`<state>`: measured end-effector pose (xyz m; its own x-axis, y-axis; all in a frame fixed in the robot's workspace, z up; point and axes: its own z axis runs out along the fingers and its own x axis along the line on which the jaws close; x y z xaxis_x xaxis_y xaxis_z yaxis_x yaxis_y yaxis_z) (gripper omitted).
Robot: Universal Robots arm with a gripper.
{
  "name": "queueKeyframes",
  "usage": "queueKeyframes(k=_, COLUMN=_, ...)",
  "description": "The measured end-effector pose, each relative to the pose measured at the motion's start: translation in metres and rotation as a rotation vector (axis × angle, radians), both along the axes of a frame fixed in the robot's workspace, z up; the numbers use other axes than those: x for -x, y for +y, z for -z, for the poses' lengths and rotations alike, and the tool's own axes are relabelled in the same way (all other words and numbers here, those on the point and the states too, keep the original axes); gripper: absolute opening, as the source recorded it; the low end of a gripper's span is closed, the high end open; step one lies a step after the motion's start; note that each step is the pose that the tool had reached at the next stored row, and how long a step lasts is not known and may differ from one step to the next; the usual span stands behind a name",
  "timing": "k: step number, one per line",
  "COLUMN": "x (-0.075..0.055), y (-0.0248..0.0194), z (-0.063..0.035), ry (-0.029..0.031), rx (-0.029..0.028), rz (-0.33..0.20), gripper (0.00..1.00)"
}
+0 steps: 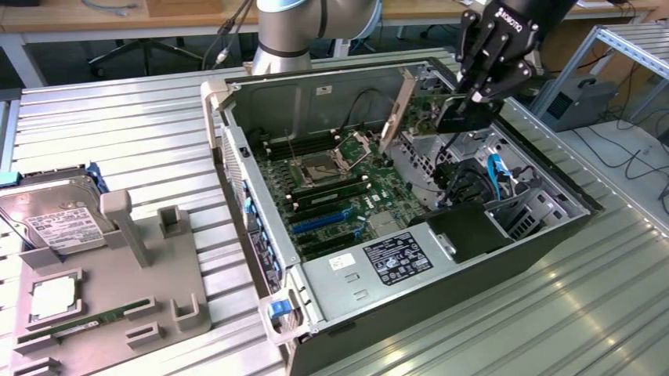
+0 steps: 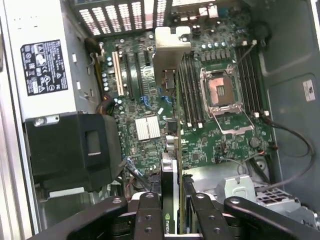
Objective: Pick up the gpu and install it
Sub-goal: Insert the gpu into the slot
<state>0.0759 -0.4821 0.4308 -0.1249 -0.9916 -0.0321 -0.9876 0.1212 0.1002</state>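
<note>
My gripper [image 1: 483, 92] hangs over the far right side of the open computer case [image 1: 243, 168], shut on the gpu [image 1: 427, 112]. The card hangs edge-down above the motherboard [image 1: 334, 196], its silver end bracket [image 1: 395, 110] toward the case's back wall and its black cooler [image 1: 466, 117] under the fingers. In the wrist view the gpu [image 2: 178, 135] appears edge-on between the two black fingers [image 2: 149, 215], with the bracket [image 2: 170, 52] at its far end. It is in the air, clear of the board's expansion slots [image 2: 119, 75].
Inside the case are the open CPU socket [image 2: 221, 92], memory slots [image 2: 191, 90], the power supply [image 1: 403, 257] and a black shroud [image 1: 468, 231]. A grey holder [image 1: 115, 290] at the exterior view's left carries a hard drive [image 1: 55, 215], a CPU and a memory stick.
</note>
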Motion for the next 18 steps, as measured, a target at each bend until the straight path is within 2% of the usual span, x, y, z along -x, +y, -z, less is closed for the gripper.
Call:
queueKeyframes(k=1, x=0.0, y=0.0, z=0.0, ry=0.0, rx=0.0, rz=-0.018, gripper=0.27)
queueKeyframes(k=3, x=0.0, y=-0.0001, z=0.0, ry=0.0, rx=0.0, rz=-0.023, gripper=0.27)
queueKeyframes(k=5, x=0.0, y=0.0, z=0.0, ry=-0.0049, rx=-0.0001, rz=-0.025, gripper=0.27)
queueKeyframes(k=6, x=0.0002, y=0.0, z=0.0002, ry=-0.0113, rx=-0.0005, rz=-0.028, gripper=0.27)
queueKeyframes(k=7, x=0.0009, y=0.0, z=0.0005, ry=-0.0254, rx=-0.0011, rz=-0.032, gripper=0.27)
queueKeyframes(k=9, x=0.0017, y=0.0, z=0.0008, ry=-0.0385, rx=-0.0021, rz=-0.036, gripper=0.27)
queueKeyframes(k=10, x=0.003, y=0.0, z=0.0012, ry=-0.0484, rx=-0.0031, rz=-0.038, gripper=0.27)
queueKeyframes(k=12, x=0.0046, y=0.0, z=0.0015, ry=-0.0569, rx=-0.0032, rz=-0.04, gripper=0.27)
queueKeyframes(k=18, x=0.0052, y=0.0, z=0.0016, ry=-0.0585, rx=-0.0034, rz=-0.041, gripper=0.27)
